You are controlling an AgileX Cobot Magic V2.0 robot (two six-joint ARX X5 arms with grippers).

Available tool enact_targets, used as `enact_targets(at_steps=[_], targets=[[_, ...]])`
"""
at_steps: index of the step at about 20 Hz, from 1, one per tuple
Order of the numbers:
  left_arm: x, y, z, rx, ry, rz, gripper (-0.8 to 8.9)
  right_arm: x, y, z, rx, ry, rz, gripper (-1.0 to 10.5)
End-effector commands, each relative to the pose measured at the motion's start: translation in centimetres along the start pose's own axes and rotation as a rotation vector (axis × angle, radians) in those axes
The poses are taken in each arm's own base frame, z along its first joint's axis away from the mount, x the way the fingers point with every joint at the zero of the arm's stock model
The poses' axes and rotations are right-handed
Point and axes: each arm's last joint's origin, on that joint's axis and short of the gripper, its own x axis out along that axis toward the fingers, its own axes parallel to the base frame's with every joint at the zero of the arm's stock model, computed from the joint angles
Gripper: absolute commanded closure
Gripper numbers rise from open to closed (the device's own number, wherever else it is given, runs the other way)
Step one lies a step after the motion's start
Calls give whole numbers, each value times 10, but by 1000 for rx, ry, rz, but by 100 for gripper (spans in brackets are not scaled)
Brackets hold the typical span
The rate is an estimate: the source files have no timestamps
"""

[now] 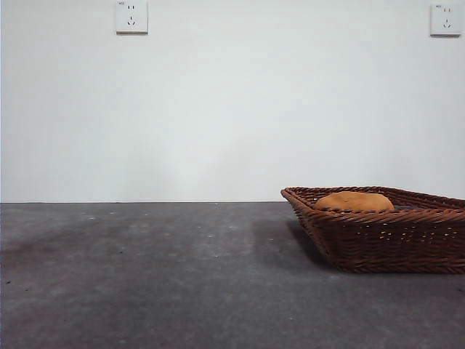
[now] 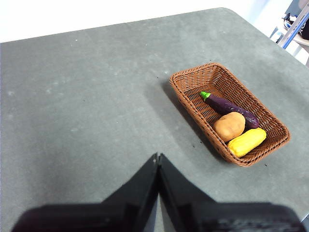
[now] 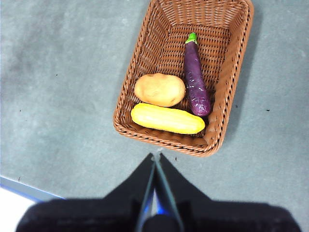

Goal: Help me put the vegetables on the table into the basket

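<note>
- We see all three vegetables inside the basket [image 3: 227,77]: the potato [image 3: 160,89] touches the yellow piece [image 3: 167,118]; the purple eggplant [image 3: 196,81] lies along one long wall, just beside the potato
- We find the basket on the grey table [image 1: 145,276]; from the front only the potato's top shows above the rim
- Our left gripper [image 2: 158,157] is pressed together, holding nothing, well apart from the basket
- Our right gripper [image 3: 156,156] is likewise closed and empty, near the basket's short wall
</note>
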Motion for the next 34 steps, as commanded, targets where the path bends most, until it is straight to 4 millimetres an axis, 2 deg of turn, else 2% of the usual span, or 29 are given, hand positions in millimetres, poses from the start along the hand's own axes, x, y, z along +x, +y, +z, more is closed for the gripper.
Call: enact_targets(at_steps=[1, 13, 19, 21, 24, 26, 28, 30, 34], targets=[[0, 0, 0, 11, -1, -1, 816, 1, 0, -2, 16, 22, 5, 945], [3, 2, 0, 11, 5, -1, 816, 1, -1, -2, 17, 25, -24, 945], [7, 4, 9, 64, -65, 5, 816, 1, -1, -2, 17, 28, -49, 946], [3, 7, 10, 109, -80, 96, 816, 1, -2, -2, 17, 28, -50, 946], [-19, 13, 7, 181, -125, 253, 816, 1, -1, -2, 17, 28, -49, 945], [-33, 9, -4, 207, -212, 294, 816, 1, -2, -2, 17, 29, -52, 946], [-38, 9, -25, 253, -336, 355, 816, 1, -2, -2, 17, 29, -59, 946], [-34, 13, -53, 269, -426, 445, 816, 1, -2, -2, 17, 29, -61, 945], [-9, 25, -125, 242, -497, 499, 816, 1, -2, -2, 17, 29, -61, 945]])
